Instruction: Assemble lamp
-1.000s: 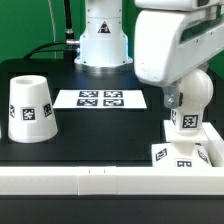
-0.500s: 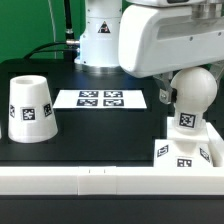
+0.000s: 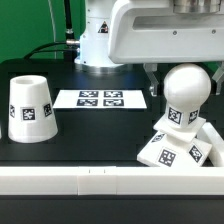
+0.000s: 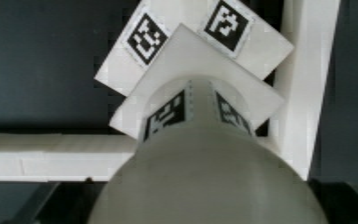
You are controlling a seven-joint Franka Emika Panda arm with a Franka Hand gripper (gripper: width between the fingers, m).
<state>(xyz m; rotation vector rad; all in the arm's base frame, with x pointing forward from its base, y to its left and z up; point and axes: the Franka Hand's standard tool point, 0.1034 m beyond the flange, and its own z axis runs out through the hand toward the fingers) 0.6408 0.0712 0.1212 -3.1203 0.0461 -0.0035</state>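
The white bulb [image 3: 188, 88] stands with its tagged neck in the square stepped base [image 3: 172, 154] at the exterior view's right front. The base is turned cornerwise, flat on the black table. My gripper [image 3: 186, 84] is shut on the bulb's round head, a dark finger on each side. In the wrist view the bulb [image 4: 202, 170] fills the space between my fingers, my gripper [image 4: 202, 205] closed on it, and the tagged base [image 4: 194, 45] lies beyond it. The cup-like shade [image 3: 30, 108] stands mouth down at the exterior view's left, far from my gripper.
The marker board [image 3: 100, 98] lies flat on the table's middle, behind the parts. A white rail [image 3: 90, 182] runs along the table's front edge, close under the base. The arm's white pedestal [image 3: 100, 45] stands at the back.
The gripper has turned in place. The bulb turned with it, and the base, face-on before, now stands cornerwise.
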